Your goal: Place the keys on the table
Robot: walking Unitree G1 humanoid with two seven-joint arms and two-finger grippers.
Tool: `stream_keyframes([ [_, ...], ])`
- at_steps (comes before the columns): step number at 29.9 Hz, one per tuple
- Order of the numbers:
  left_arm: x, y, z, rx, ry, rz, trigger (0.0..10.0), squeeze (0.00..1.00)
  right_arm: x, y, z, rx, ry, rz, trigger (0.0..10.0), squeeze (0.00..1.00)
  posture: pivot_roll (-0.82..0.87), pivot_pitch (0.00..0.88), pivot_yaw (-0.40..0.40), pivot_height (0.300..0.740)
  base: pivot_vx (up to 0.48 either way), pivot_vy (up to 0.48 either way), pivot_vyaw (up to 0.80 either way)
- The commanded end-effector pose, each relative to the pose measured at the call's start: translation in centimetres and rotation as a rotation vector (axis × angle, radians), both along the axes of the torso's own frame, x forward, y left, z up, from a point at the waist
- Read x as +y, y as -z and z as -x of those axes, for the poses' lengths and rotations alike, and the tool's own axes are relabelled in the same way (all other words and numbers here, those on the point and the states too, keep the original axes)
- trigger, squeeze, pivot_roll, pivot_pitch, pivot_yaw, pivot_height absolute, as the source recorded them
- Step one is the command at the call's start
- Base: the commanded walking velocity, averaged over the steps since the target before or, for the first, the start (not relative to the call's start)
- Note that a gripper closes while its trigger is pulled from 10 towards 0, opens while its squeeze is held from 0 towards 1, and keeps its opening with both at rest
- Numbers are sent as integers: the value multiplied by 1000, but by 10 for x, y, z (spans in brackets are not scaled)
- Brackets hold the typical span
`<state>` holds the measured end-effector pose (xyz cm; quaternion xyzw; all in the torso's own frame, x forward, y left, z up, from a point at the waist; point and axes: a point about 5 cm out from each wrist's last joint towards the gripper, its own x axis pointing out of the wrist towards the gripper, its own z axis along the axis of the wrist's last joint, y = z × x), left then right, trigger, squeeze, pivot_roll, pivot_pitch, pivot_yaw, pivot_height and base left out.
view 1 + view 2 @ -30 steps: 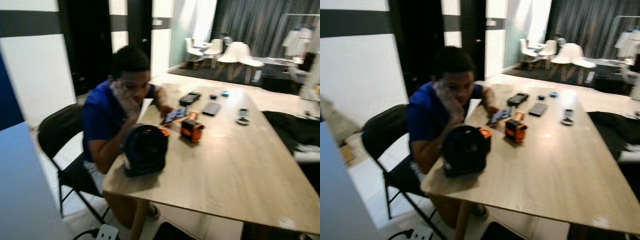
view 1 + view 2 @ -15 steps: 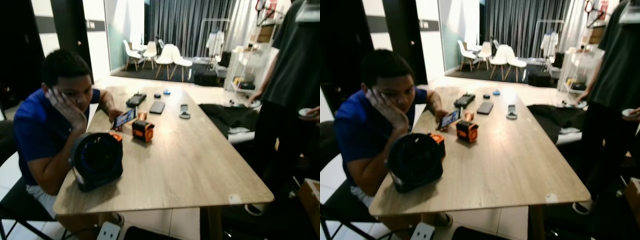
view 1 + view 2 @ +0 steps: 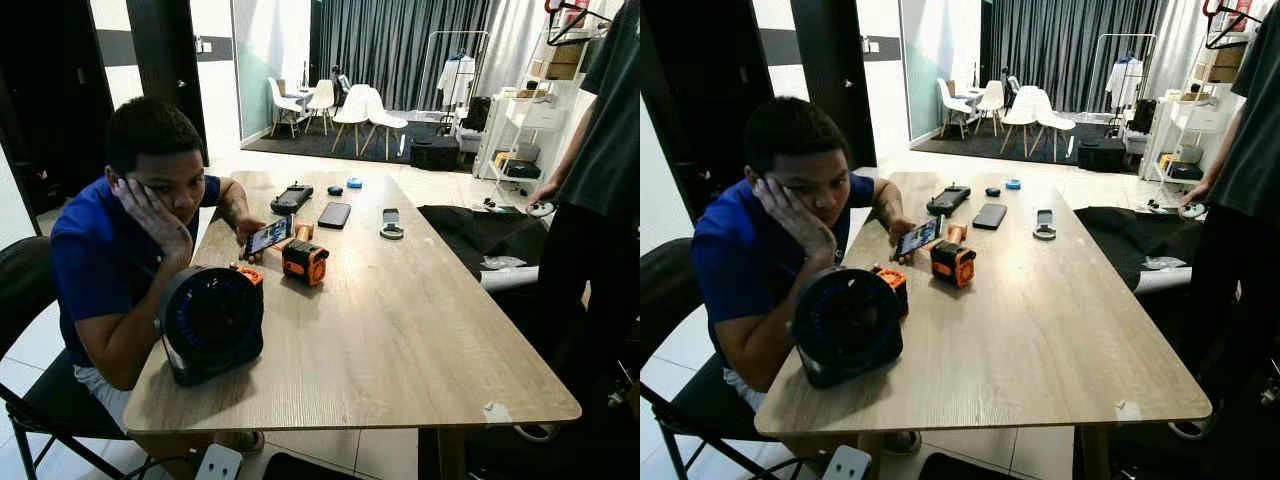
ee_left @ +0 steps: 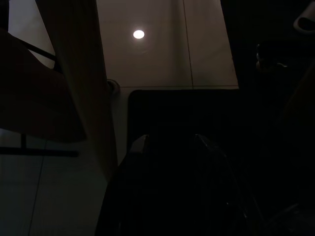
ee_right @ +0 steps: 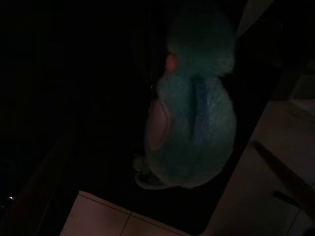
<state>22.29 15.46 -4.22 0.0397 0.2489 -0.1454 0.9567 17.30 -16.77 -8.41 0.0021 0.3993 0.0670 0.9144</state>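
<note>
Camera has swung right; wooden table now faces squarely.

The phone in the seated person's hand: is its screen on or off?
On: the phone shows a lit, coloured screen, propped tilted in the hand on the table.

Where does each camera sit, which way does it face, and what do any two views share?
Left eye: head camera, looking forward and down at the wooden table, seated person, black fan.
Right eye: same head camera, same scene, slightly shifted; standing person at the robot's right.
Left wrist: dark, facing tiled floor; left tool dimly visible.
Right wrist: very dark, facing a fuzzy teal plush hanging over the floor.
Shared: both eyes show table, fan, orange power tool.
</note>
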Motion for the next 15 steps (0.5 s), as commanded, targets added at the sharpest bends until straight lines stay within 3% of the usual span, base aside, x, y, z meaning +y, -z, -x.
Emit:
stream_keyframes([
  [1,2,1,2,2,3,-11,10000,0,0,1,2,4,-6,7,10000,0,67,0,7,740,0,-461,0],
  [15,2,2,3,7,8,-14,10000,0,-1,2,4,11,-2,9,10000,0,68,0,9,740,0,-479,0],
])
